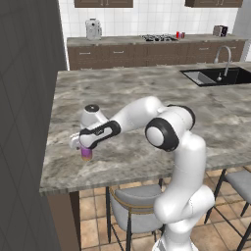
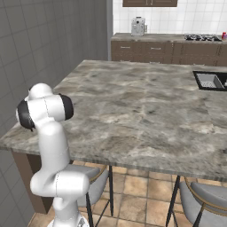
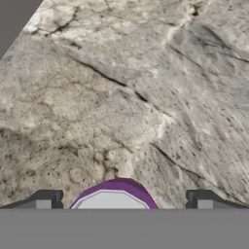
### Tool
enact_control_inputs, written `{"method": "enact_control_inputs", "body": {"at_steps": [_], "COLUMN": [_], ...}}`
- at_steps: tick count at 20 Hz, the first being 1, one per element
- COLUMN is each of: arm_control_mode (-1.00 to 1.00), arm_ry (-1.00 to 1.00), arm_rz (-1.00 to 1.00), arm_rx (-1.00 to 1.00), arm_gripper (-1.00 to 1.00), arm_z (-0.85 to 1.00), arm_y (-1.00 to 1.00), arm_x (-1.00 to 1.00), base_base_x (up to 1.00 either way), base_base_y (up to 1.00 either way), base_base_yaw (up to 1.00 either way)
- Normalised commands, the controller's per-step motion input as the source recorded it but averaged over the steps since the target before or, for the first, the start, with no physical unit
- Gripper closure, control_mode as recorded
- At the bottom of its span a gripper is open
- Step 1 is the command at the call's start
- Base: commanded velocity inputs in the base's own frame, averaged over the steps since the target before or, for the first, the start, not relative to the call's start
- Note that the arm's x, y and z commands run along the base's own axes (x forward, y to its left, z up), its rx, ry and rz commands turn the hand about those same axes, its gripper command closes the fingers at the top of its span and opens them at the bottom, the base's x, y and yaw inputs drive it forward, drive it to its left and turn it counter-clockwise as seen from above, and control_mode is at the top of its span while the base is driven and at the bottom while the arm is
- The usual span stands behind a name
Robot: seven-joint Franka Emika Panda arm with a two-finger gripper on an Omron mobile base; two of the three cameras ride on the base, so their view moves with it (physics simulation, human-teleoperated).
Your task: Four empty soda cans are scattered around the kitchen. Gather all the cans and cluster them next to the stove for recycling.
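Arm: white, rises from the base at the near edge of the island table (image 1: 147,93), folds at a dark elbow joint and reaches left and low over the marbled stone top. Wrist bent down so the hand points at the surface.

Gripper (image 1: 86,156): directly above a purple can, close over it. In the hand view the fingers (image 3: 44,199) stand wide apart, one to each side of the can's top; neither visibly touches it.

Purple soda can (image 1: 87,155): upright on the table near its front left corner, purple rim and pale top seen from above in the hand view (image 3: 113,195).

Stove (image 1: 158,37): black cooktop set in the far counter against the white tiled wall, well apart from the arm.

Red soda cans (image 1: 180,35): small, just to the right of the stove on the far counter; count cannot be told at this size.

Other items: black sink (image 1: 215,76) with silver faucet (image 1: 223,58) at the table's right; silver appliance (image 1: 93,29) on the far counter, left of the stove; toaster (image 1: 220,31) at the far right; grey stools (image 1: 135,208) tucked under the table's near edge. The stone around the purple can is bare.
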Motion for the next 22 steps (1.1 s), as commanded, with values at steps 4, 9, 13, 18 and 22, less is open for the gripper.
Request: {"method": "enact_control_inputs", "body": {"at_steps": [4,9,13,18,22], "arm_control_mode": [-1.00,-1.00,-1.00,-1.00,-1.00], "arm_ry": [0.00,0.00,0.00,0.00,0.00], "arm_rz": [0.00,0.00,0.00,0.00,0.00], "arm_rx": [0.00,0.00,0.00,0.00,0.00], "arm_gripper": [-1.00,-1.00,-1.00,-1.00,-1.00], "arm_z": [-0.21,0.11,0.06,0.06,0.02], "arm_y": [0.00,0.00,0.00,-0.01,-0.11], "arm_x": [0.00,-0.02,-0.17,-0.33,-0.03], "base_base_x": [0.00,0.00,0.00,0.00,0.00], "base_base_y": [0.00,0.00,0.00,0.00,0.00], "base_base_yaw": [0.00,0.00,0.00,0.00,0.00]}}
